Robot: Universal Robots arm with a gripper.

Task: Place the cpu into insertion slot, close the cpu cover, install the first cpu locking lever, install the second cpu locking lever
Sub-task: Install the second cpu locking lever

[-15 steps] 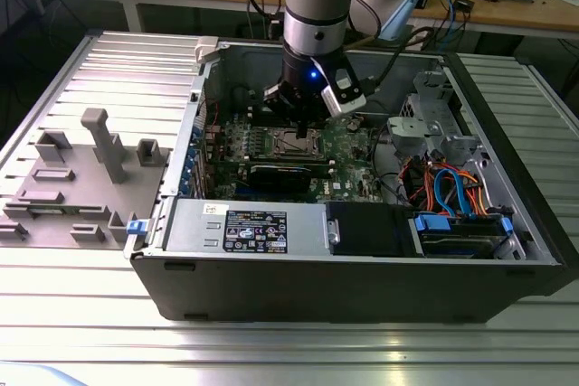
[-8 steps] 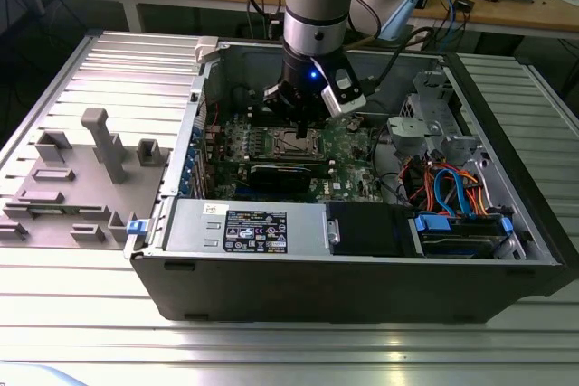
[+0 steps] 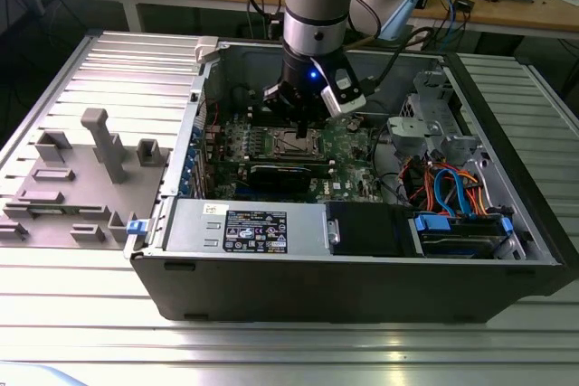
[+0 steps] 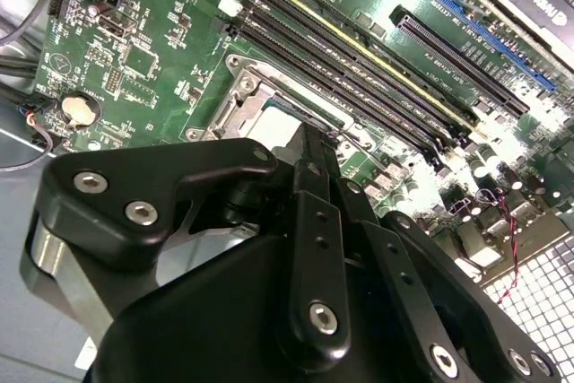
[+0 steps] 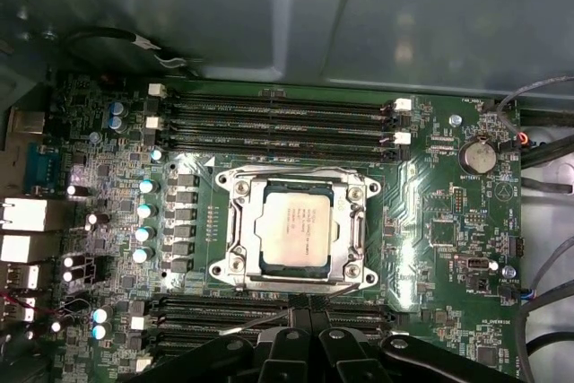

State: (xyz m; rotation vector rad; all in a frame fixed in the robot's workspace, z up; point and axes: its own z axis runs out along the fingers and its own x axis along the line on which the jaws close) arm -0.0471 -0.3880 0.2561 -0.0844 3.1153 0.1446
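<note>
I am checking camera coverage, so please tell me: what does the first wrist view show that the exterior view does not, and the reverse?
The first wrist view gives the detail: the cpu lies in the insertion slot with the cpu cover closed around it, memory slots beside it, and a coin battery. The exterior view gives the surroundings: the computer case open on a ribbed metal table, a grey fixture at that view's left, and the arm. Both share the green motherboard and the end effector close above the socket.
</note>
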